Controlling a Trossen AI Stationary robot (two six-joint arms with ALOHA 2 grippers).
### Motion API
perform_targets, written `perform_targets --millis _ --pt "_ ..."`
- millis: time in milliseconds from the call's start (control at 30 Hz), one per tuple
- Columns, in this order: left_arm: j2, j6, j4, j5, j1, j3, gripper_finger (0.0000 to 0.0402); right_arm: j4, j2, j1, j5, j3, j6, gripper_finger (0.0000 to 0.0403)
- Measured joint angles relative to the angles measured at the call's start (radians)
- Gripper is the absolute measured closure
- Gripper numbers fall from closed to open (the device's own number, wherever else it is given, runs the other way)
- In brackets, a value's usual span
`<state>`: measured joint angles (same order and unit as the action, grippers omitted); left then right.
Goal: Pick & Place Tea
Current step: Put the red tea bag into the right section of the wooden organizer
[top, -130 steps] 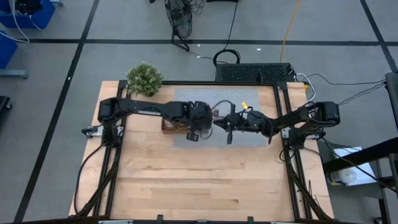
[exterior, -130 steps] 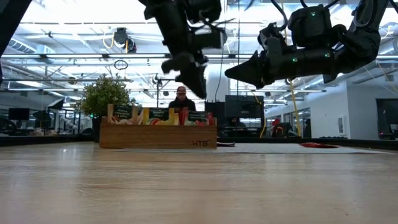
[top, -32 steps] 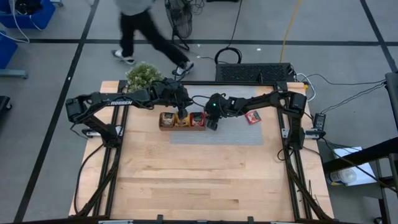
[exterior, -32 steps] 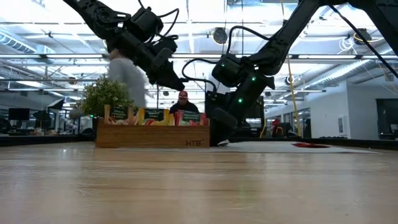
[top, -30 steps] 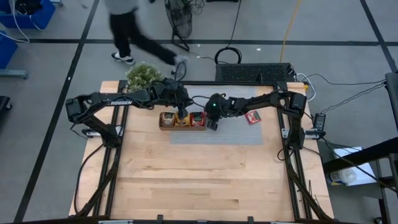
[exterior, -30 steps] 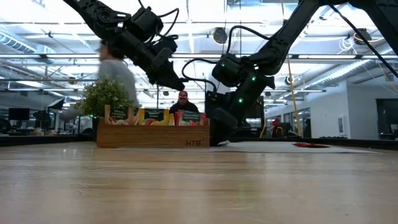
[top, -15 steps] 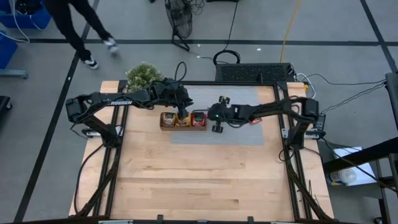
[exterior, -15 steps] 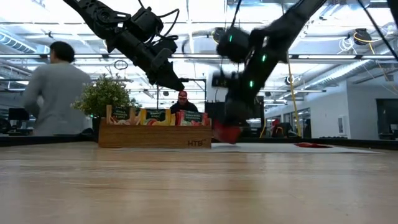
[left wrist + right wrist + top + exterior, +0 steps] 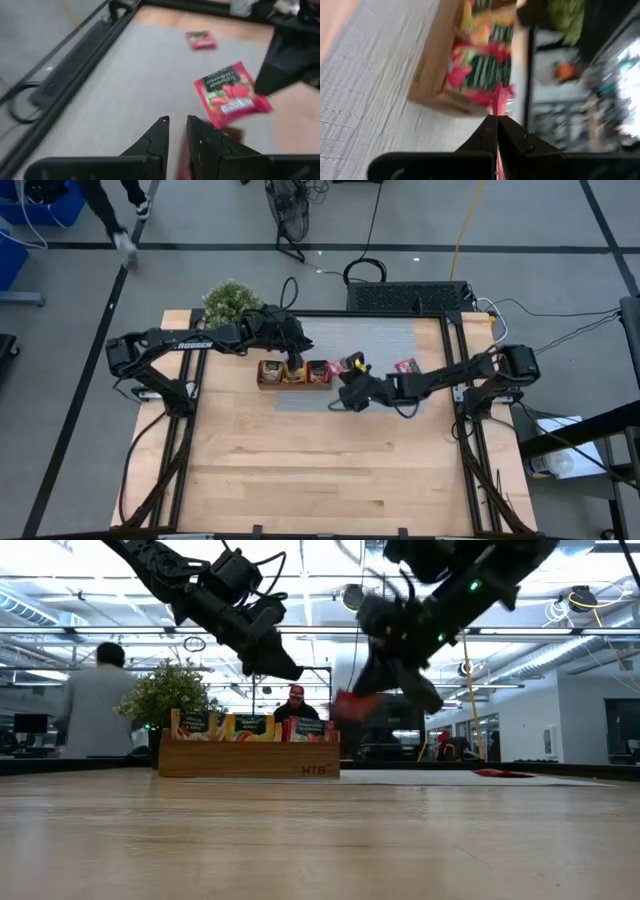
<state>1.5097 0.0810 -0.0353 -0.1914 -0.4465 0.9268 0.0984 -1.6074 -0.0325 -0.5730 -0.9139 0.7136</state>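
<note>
One red sachet [image 9: 231, 97] pinched edge-on, blurred

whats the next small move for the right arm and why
Probably carry the red sachet across to the left gripper and hold it there for the left to take. The right gripper is shut on it, lifted clear of the grey mat just beside the tray, so the handover to the left gripper seems next.

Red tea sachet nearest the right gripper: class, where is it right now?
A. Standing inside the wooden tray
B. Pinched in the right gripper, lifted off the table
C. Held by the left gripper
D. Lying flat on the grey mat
B: the red tea sachet hangs pinched in the shut right gripper, well above the table.
</note>
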Motion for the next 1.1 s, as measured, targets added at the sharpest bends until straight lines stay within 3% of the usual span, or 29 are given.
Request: perform_targets --millis 233,367,700,1100 --pt "0.010 -0.182 -0.091 -0.244 -0.005 0.000 0.0324 0.226 -0.001 -0.107 -0.107 0.052 0.272 0.0403" --pt "0.010 -0.274 -0.141 -0.360 -0.006 0.001 0.0294 0.364 -0.002 -0.160 -0.140 0.083 0.417 0.0403" --pt "0.060 -0.419 -0.224 -0.339 0.052 0.004 0.0184 0.570 -0.001 -0.200 -0.136 0.097 0.651 0.0403" --pt "0.090 -0.462 -0.314 -0.420 0.096 0.000 0.0172 0.565 -0.001 -0.184 -0.132 0.097 0.659 0.0403"
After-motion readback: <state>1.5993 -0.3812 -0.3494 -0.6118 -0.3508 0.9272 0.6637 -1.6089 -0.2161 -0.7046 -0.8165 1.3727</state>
